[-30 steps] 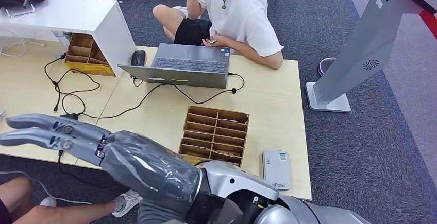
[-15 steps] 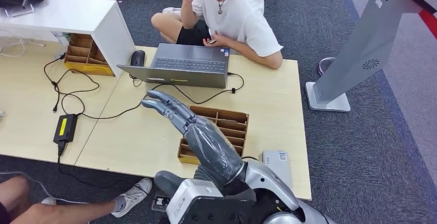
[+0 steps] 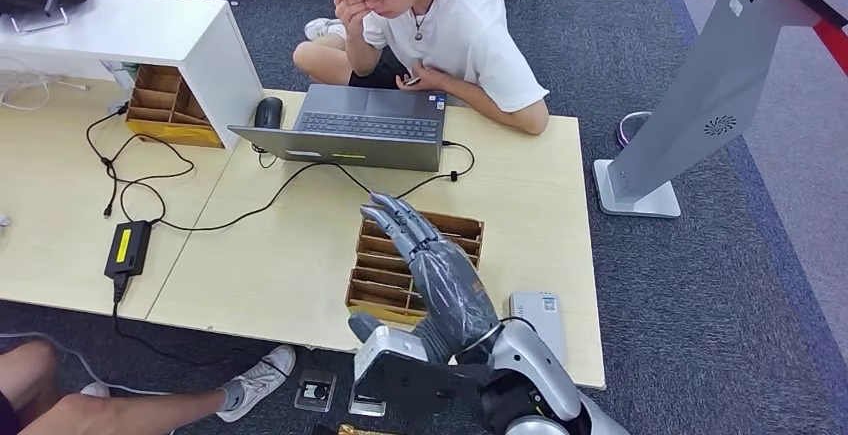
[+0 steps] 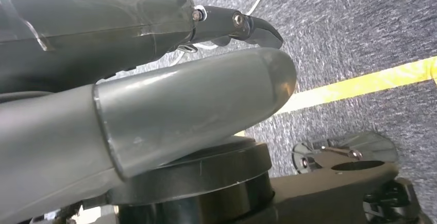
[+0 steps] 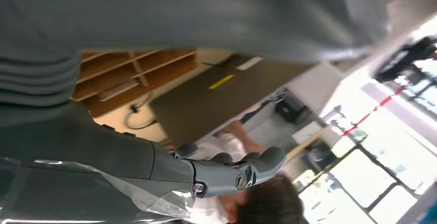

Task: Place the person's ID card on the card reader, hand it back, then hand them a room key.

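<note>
Pale smooth wood table (image 3: 290,255) — brown cardboard divider box (image 3: 415,255), rough grey carpet (image 3: 700,285), glossy plastic-wrapped right hand (image 3: 425,250).

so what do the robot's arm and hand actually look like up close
The right hand has dark grey segmented fingers with small silver screws, and a grey cover wrapped in clear plastic film. Its arm is silver with black joints. The left hand shows a thick, smooth grey thumb.
</note>
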You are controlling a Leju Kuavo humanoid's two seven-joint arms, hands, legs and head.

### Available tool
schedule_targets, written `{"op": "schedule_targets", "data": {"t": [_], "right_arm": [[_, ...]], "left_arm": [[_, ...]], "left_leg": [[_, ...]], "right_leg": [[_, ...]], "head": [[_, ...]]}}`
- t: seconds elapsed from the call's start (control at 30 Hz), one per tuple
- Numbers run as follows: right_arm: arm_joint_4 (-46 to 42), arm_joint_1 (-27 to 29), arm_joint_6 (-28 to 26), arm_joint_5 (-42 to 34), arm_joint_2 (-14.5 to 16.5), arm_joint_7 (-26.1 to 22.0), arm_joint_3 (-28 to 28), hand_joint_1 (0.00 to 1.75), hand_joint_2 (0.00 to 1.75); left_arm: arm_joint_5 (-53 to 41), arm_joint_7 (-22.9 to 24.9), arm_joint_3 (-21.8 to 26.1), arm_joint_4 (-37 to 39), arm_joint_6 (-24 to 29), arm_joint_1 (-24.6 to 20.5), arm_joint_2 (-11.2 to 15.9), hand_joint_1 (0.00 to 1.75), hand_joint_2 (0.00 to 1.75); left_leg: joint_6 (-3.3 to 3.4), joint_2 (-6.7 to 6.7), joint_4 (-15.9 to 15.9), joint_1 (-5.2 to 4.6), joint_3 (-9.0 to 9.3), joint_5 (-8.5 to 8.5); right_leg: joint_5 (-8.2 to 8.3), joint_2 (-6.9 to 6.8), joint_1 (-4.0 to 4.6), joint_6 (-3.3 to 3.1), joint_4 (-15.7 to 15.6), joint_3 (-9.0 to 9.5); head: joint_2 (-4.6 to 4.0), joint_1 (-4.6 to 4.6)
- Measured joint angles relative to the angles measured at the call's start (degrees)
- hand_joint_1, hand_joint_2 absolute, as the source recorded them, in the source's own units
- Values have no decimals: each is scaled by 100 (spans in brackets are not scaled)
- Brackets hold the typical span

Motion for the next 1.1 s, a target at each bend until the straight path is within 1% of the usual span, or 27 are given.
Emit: {"op": "schedule_targets", "data": {"t": [0.27,0.57,0.77,1.1], "right_arm": [[366,502,-193,1159,-157,221,-396,0,175],[648,787,-224,2301,-266,526,-768,0,175],[774,930,-355,2793,-313,615,-935,0,175],[835,1051,-533,3286,-347,537,-1090,0,175]], "left_arm": [[-199,40,-73,62,-213,-14,20,0,0],[-395,61,-79,98,-257,-19,30,0,0],[-452,61,-80,120,-300,-18,45,0,0],[-499,15,-79,160,-368,-19,44,0,0]], "left_leg": [[0,3,0,0,0,-1],[0,4,0,0,1,-1],[0,4,0,0,1,-1],[0,4,0,0,1,-1]], "right_leg": [[0,2,0,0,0,-2],[0,3,0,0,0,-2],[0,4,0,0,0,-2],[0,4,0,0,1,-2]], "head": [[1,-1],[-1,-1],[1,-1],[0,0]]}}
